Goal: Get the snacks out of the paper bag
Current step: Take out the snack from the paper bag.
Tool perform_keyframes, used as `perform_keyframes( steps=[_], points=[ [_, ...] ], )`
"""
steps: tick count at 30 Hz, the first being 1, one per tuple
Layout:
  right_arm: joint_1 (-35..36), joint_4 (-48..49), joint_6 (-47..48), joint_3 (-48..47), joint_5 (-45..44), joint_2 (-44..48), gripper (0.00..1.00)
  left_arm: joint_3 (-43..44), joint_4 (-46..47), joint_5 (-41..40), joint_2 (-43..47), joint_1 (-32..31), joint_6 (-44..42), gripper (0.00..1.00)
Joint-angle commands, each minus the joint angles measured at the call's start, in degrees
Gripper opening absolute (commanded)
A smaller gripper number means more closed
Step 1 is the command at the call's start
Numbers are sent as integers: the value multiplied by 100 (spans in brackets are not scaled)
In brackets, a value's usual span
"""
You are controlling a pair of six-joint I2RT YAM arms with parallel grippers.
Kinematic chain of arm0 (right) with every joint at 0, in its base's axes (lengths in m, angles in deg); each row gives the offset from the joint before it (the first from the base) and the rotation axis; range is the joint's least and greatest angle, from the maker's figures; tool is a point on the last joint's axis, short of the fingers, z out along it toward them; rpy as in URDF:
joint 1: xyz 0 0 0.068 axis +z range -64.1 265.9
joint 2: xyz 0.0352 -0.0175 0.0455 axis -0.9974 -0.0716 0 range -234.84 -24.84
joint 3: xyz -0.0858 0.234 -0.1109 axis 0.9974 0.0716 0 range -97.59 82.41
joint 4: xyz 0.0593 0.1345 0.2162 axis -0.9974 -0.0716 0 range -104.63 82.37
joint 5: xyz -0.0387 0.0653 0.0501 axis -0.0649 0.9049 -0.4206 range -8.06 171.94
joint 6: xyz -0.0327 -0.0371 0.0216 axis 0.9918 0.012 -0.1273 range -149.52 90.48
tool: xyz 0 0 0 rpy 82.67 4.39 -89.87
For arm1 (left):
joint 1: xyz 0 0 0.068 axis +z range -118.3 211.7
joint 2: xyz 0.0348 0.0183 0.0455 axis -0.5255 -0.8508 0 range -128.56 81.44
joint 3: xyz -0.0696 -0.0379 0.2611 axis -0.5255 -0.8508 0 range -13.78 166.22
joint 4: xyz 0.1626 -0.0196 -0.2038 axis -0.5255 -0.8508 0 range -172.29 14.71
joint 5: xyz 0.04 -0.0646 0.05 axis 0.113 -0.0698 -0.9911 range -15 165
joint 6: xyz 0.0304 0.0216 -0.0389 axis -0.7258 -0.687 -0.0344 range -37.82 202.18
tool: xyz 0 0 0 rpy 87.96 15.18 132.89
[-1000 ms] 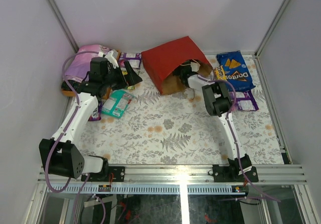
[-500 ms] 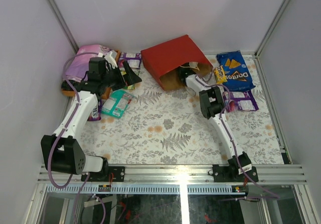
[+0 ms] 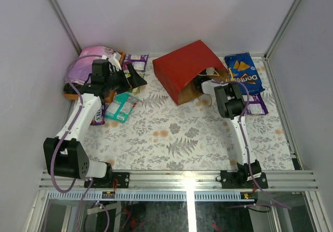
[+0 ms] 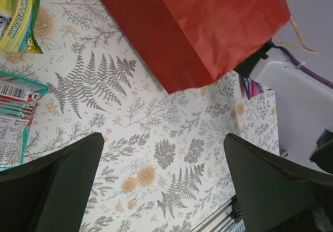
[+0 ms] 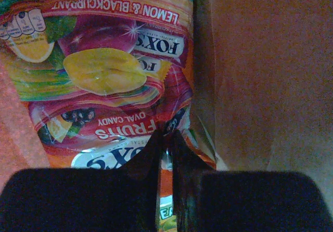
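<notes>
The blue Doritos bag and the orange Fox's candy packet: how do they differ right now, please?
The blue Doritos bag lies out on the floral table; the orange Fox's candy packet sits inside the red paper bag. No gripper holds the Doritos bag; the right gripper pinches the candy packet's edge. Both are glossy snack packets.

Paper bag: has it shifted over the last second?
Yes. The paper bag has slid right, toward the Doritos bag, widening its gap from the purple-white pack.
</notes>
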State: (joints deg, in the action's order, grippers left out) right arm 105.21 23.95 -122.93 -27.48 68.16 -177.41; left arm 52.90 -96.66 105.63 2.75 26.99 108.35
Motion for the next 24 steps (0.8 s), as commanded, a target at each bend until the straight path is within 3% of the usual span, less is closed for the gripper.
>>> perform_keyframes(
  steps=[1,7,13,18,24],
  points=[
    [20,452,-87,1313,189,1512,0,-24,274,75,-61,54,6,100],
    [184,276,-363,3036,549,2934,0,12,256,83,-110,87,-13,100],
    [457,-828,-461,3776,1202,4007,0,17,256,77,-168,100,-7,100],
    [721,-1093,-439,4564,1341,4835,0,23,234,24,-170,95,-32,100],
    [760,-1491,266,5772,1187,6278,0,44,178,-64,-190,101,-75,100]
  ],
)
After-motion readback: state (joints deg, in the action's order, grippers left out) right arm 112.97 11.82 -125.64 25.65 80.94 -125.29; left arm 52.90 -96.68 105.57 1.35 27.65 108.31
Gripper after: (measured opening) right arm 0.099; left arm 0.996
